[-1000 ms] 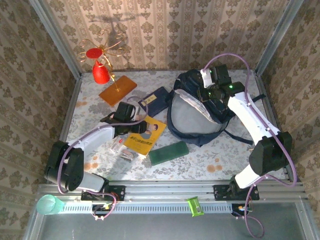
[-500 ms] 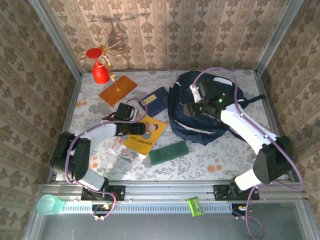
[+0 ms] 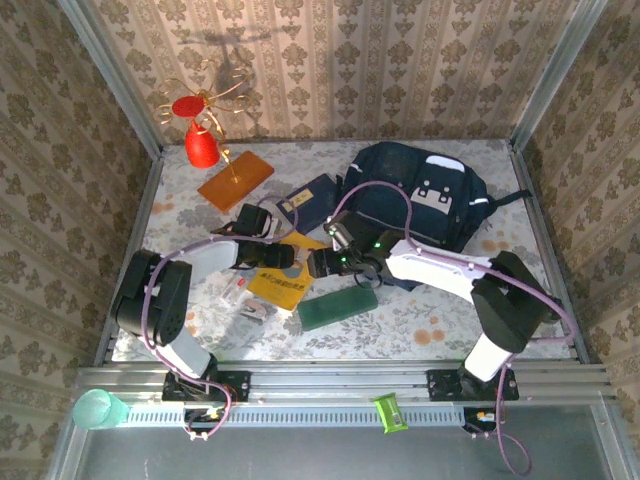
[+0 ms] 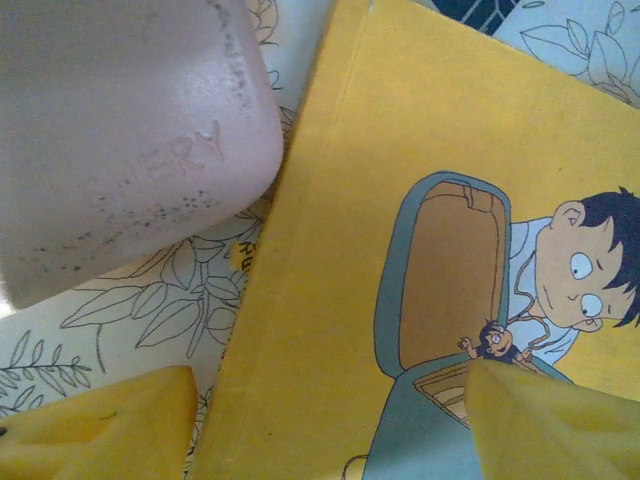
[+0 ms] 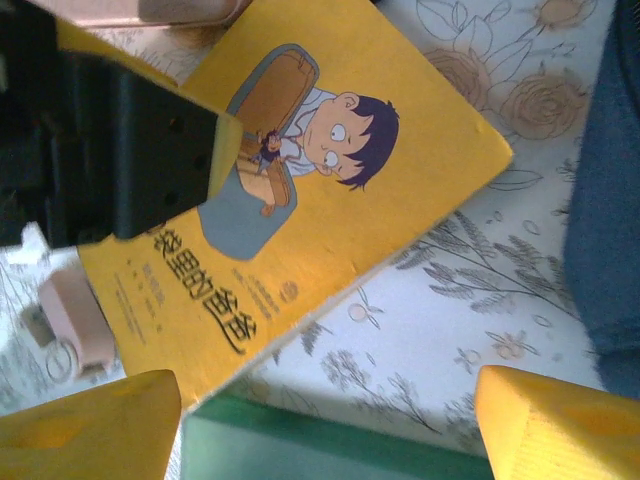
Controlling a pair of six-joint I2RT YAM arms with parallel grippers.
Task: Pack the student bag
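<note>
1. Green rectangular case [image 3: 337, 305]: lies flat on the floral tablecloth [image 3: 440, 310], nearest the arm bases.
2. Right gripper [image 5: 320, 430]: jaws spread wide, nothing between them. It hovers above the far edge of the green case and the near corner of the yellow picture book [image 5: 330, 210]. No contact with either is visible.
3. Left gripper [image 4: 330, 440]: jaws spread wide, nothing gripped. The fingers straddle the book's left edge, with one fingertip [image 4: 100, 425] over the tablecloth and the other over the cover drawing. Whether either one touches cannot be determined. A pink plastic box [image 4: 120, 130] with embossed lettering lies just beside this edge.
4. The two grippers face each other across the book.
5. Navy booklet [image 3: 310, 200]: lies beyond the book.
6. Student bag [image 3: 400, 190]: lies at the far right of the table, white patch uppermost. Its near-left edge is near the right gripper and untouched.
</note>
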